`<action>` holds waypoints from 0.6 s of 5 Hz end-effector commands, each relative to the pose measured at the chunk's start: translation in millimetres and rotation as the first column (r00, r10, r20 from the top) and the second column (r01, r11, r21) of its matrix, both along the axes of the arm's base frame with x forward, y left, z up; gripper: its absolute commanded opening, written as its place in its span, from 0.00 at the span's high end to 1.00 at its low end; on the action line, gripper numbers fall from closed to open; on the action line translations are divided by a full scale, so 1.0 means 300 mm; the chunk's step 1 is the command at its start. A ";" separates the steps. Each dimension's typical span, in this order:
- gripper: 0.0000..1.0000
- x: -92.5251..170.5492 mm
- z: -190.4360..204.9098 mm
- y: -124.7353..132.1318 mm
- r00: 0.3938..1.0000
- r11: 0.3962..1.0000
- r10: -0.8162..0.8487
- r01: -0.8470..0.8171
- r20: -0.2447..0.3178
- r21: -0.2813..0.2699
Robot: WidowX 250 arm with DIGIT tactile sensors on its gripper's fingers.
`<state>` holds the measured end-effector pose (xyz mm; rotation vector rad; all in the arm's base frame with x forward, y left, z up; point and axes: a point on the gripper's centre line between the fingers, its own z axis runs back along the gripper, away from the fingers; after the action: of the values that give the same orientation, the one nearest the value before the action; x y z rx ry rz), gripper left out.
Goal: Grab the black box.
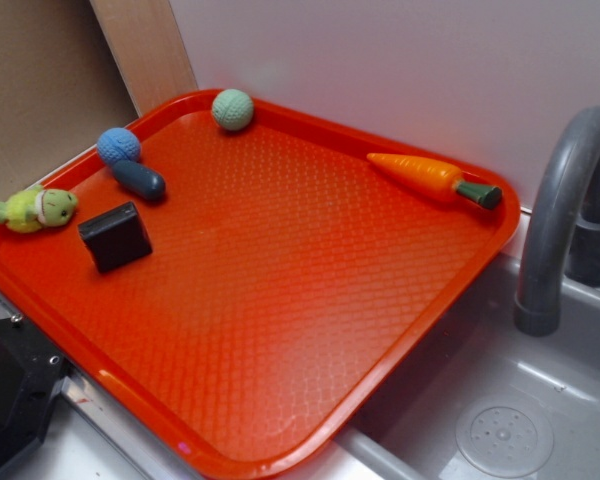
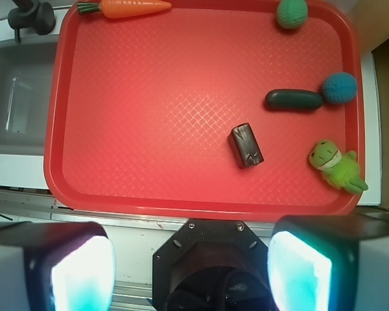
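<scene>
While the gripper (image 2: 191, 259) hangs spread wide and empty beyond the near long edge of the red tray (image 2: 149, 201), the black box (image 2: 246, 144) lies untouched on the tray toward the toy-crowded short edge. It sits near the dark capsule (image 2: 294, 99) and green plush toy (image 2: 336, 165), apart from both, so there appears to be room for the fingers.

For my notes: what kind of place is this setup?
Probably a toy kitchen sink counter: a grey plastic sink basin, a grey curved faucet, and a red textured plastic tray with toys.
</scene>
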<state>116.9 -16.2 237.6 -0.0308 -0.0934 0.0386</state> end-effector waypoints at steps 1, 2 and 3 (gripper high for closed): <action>0.00 0.000 0.000 0.000 1.000 1.000 0.000 0.000 0.000 0.000; 0.00 0.087 -0.097 0.041 0.985 0.980 -0.173 0.171 0.012 0.103; 0.00 0.117 -0.147 0.064 0.978 0.970 -0.206 0.202 0.013 0.138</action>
<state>149.7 0.1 188.8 0.0951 -0.1092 -0.1977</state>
